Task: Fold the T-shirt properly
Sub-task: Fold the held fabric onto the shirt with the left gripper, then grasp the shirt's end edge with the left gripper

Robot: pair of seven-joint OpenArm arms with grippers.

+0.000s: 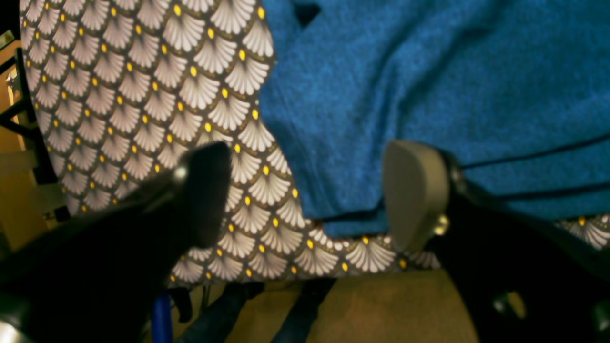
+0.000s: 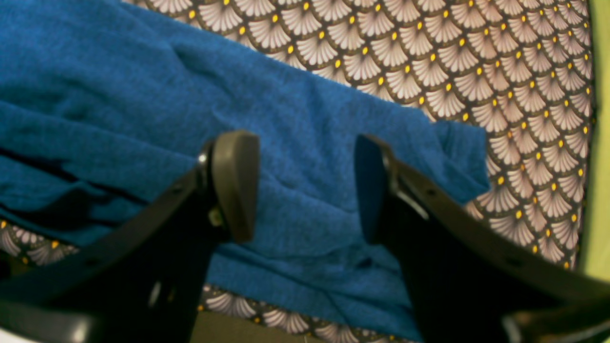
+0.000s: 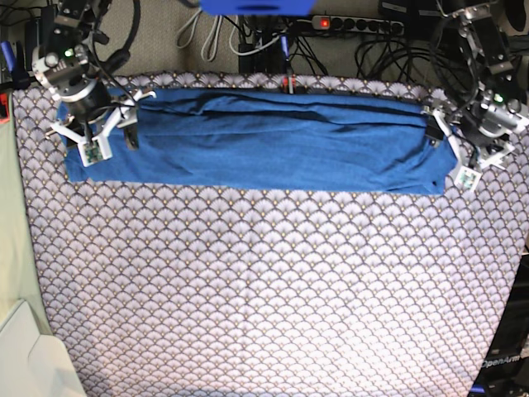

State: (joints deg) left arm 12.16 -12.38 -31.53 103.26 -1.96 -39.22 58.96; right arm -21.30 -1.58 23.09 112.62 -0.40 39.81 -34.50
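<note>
My blue shirt [image 3: 256,153] folded into a long band across the tablecloth's [image 3: 264,289] far edge, my left gripper [image 1: 305,195] spread, right gripper [image 2: 305,186] spread, both empty.

- Two arms are seen from the base view, each built of silver-grey metal and black segments, with black cables looped behind.
- The left gripper [image 1: 305,190] is formed of black fingers [image 1: 205,190] faced with rounded grey-beige pads, fixed by small brass-coloured screws.
- The right gripper [image 2: 307,186] shows matching black fingers [image 2: 236,183].
- White brackets with small printed tags are fitted at both wrists.
</note>
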